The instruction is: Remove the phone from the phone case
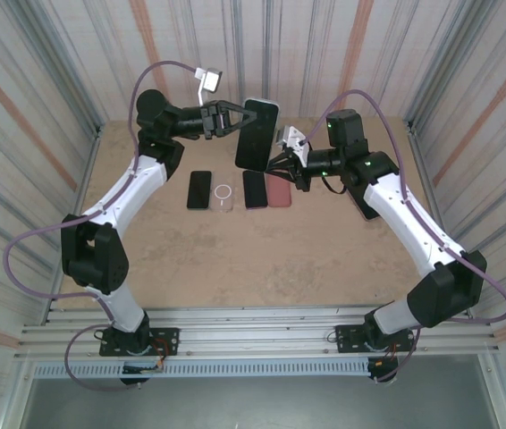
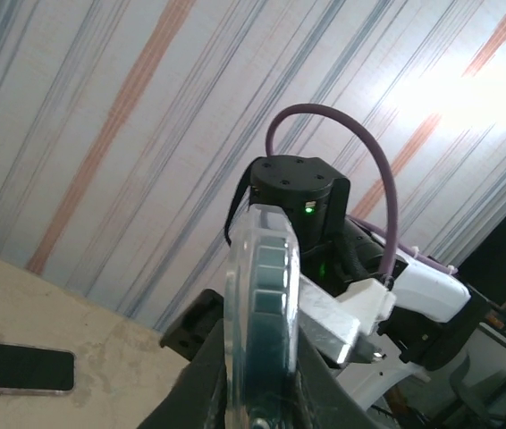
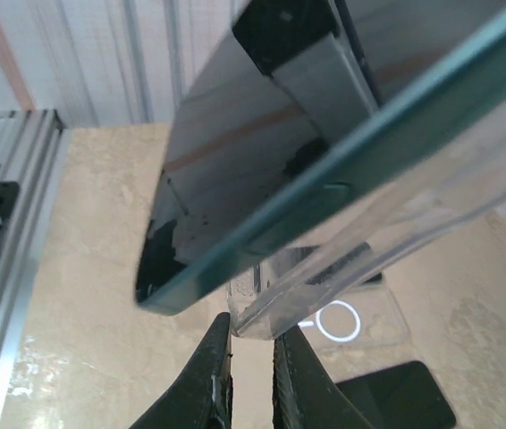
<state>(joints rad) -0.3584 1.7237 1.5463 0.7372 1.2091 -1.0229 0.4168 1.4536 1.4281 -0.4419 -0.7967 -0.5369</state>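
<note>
Walls [image 1: 342,54]: pale panels, grey and orange vertical stripes, on three sides. Tabletop [image 1: 262,259]: tan, mottled. Aluminium rails [image 1: 253,335] along near edge.

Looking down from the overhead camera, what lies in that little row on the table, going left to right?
Black phone → clear case with a white ring → second black phone → reddish-brown phone or case, too small to tell which.

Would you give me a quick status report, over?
Left gripper shut on phone, right gripper shut on case corner. Phone partly out, held in the air. Nothing in the way.
</note>
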